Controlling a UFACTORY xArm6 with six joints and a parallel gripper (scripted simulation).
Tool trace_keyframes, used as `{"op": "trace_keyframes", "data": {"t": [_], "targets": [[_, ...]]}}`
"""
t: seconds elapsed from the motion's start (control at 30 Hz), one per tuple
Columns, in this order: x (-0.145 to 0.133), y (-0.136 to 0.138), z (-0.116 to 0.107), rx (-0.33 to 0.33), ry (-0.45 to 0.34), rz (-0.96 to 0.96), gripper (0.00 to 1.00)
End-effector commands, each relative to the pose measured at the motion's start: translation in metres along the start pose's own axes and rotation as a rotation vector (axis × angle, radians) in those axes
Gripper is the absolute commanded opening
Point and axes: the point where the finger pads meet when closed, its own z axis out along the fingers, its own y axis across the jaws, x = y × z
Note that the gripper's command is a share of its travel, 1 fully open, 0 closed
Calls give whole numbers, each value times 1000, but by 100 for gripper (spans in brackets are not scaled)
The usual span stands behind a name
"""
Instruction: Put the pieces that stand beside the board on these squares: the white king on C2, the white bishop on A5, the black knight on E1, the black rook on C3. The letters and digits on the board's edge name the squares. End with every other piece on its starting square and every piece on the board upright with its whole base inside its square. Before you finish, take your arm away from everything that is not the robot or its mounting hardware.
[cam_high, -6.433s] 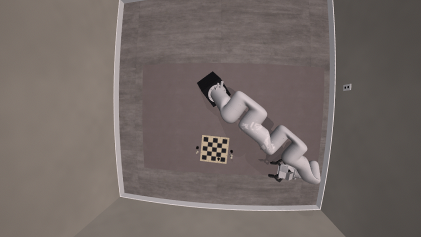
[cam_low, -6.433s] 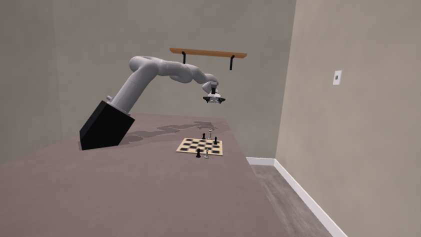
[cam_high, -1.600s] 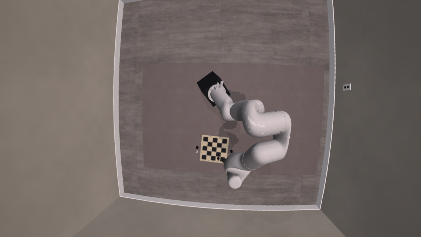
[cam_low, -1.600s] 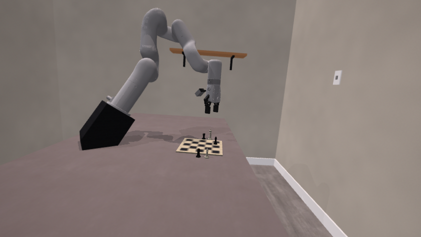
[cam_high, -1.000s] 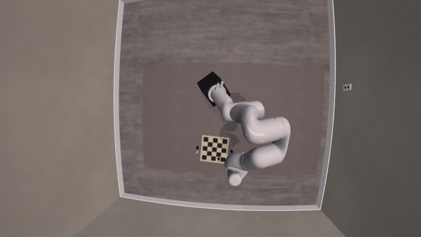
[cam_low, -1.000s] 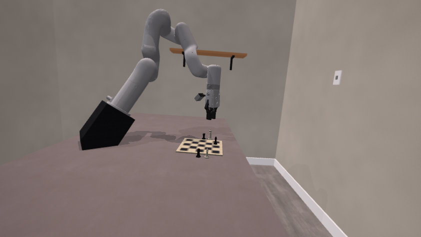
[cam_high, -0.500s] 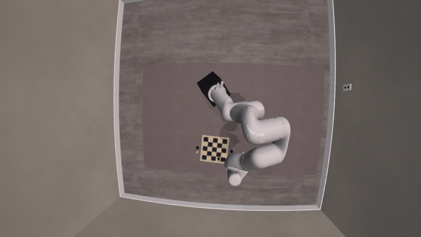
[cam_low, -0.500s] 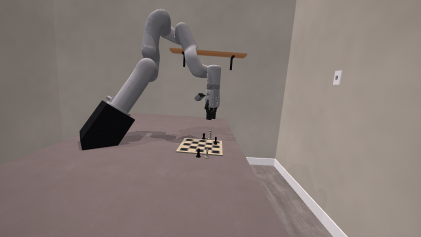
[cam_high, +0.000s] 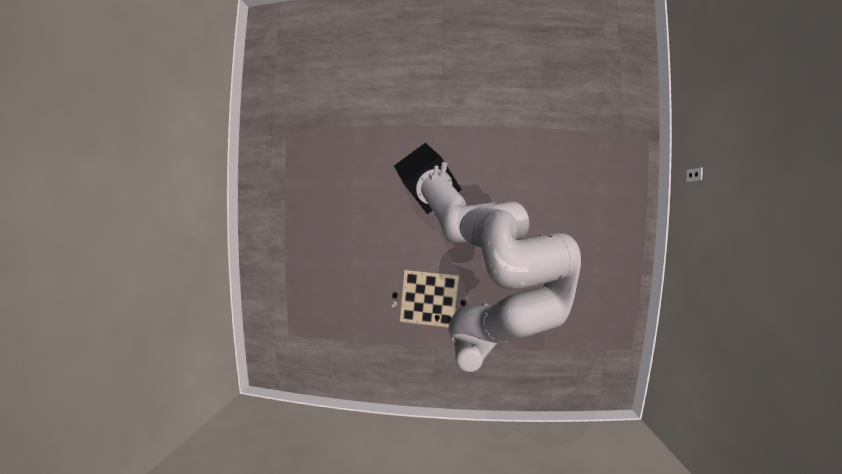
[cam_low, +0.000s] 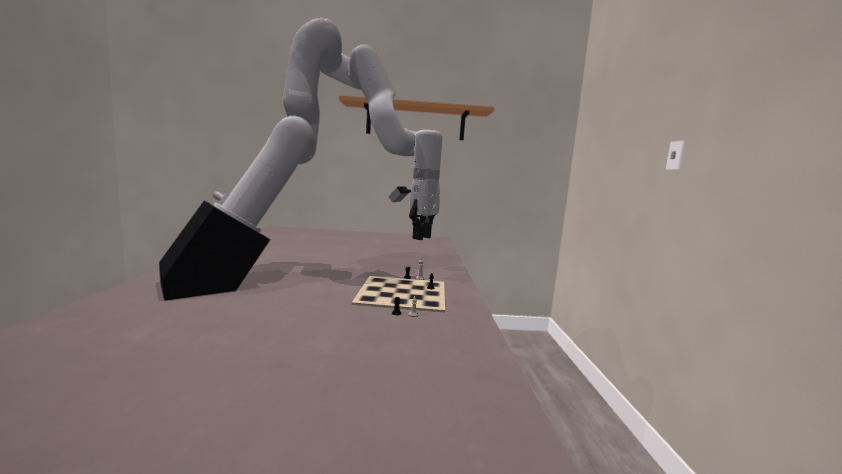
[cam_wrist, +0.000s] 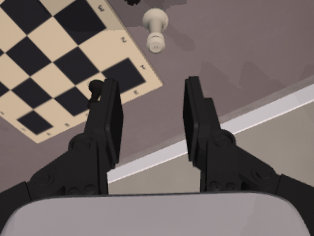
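Observation:
The gripper (cam_low: 422, 237) (cam_wrist: 153, 85) hangs high above the table, partly open, nothing between its fingers; the arm hides it in the top view. The tall white piece, apparently the king (cam_low: 420, 270) (cam_wrist: 155, 30), stands upright off the board's digit edge, ahead of the fingertips in the wrist view. The small black piece beside it looks like the rook (cam_high: 463, 302) (cam_low: 407, 273). Across the board (cam_high: 402, 309) (cam_low: 359, 303) stand a black piece, apparently the knight (cam_high: 394, 294) (cam_low: 396, 307), and a white piece, apparently the bishop (cam_high: 394, 304) (cam_low: 413, 308).
Another black piece (cam_high: 437, 317) (cam_low: 431, 282) (cam_wrist: 95, 88) stands on the board, apparently on D1, partly behind the left finger in the wrist view. The table edge lies close to this side of the board. The black arm base (cam_high: 418, 157) (cam_low: 206, 259) stands farther off.

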Motion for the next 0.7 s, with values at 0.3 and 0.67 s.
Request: {"op": "trace_keyframes", "data": {"t": [0.3,0.67], "targets": [[-1,1,4,-6,-1,-1,42],[-1,2,16,-6,-1,-1,42]]}}
